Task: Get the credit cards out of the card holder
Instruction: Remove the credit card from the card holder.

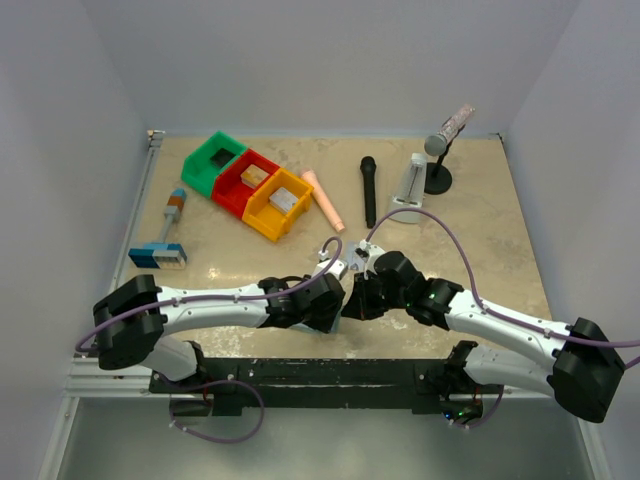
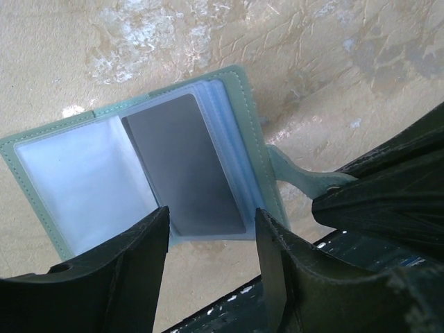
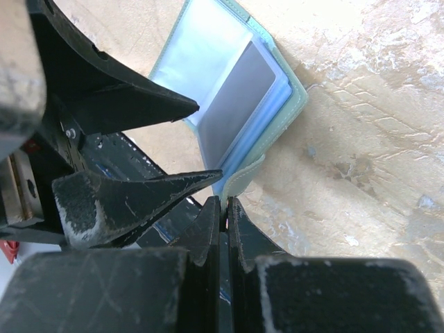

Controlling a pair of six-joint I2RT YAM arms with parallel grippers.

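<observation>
The pale teal card holder (image 2: pixel 248 118) is held open above the table near its front edge. A grey credit card (image 2: pixel 184 166) sits inside its right clear pocket; the left pocket looks blank. My left gripper (image 2: pixel 211 215) is open, its fingertips straddling the lower end of that card. My right gripper (image 3: pixel 223 201) is shut on the holder's strap (image 3: pixel 244 175), beside the left fingers (image 3: pixel 132 104). The right wrist view shows the card holder (image 3: pixel 297 97) and the same grey card (image 3: pixel 236 104). From above, both grippers (image 1: pixel 335 300) (image 1: pixel 358 298) meet and hide the holder.
Green (image 1: pixel 217 160), red (image 1: pixel 247 180) and orange (image 1: pixel 277 203) bins stand at the back left, with blocks in two. A pink stick (image 1: pixel 324 198), a black microphone (image 1: pixel 368 190), a white stand (image 1: pixel 413 182) and a blue-and-white striped block (image 1: pixel 157 256) lie around. The black front rail (image 1: pixel 330 372) is just in front of the grippers.
</observation>
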